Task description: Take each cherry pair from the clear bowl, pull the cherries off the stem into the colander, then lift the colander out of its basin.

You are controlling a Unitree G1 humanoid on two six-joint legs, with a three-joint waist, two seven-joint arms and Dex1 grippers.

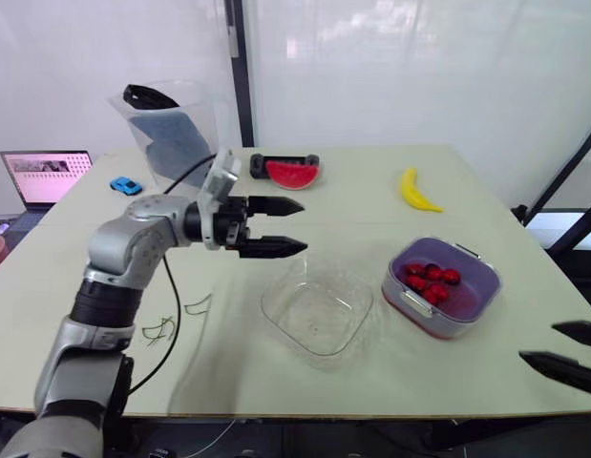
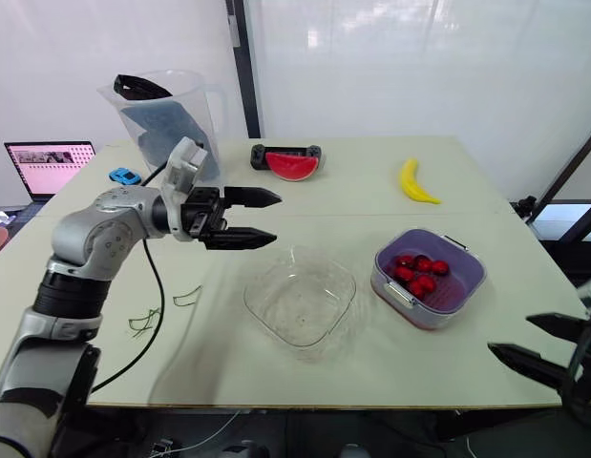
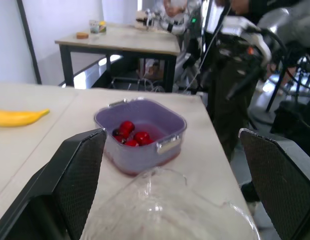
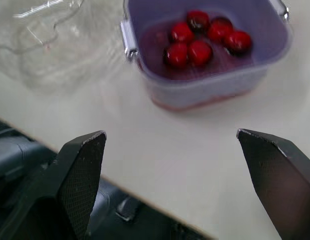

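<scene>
Colander (image 1: pixel 467 298) hides most of basin (image 4: pixel 195 102); right pincer (image 1: pixel 538 343) cropped

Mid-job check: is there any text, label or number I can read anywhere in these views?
No text can be read.
Laptop screen: rows of content, too small to read.
Colander and clear bowl: no markings visible.

On the pale rectangular table (image 1: pixel 371 205), the clear square plastic bowl (image 1: pixel 317 307) sits front and centre. The purple plastic colander (image 1: pixel 478 284) stands just right of it, with red cherries (image 1: pixel 431 277) inside. Thin dark stems (image 1: pixel 161 330) lie left of the bowl. The yellow banana (image 1: pixel 416 191) lies behind the colander, the red watermelon slice (image 1: pixel 292 174) lies back centre, and the small blue toy car (image 1: pixel 125 185) lies back left.
</scene>
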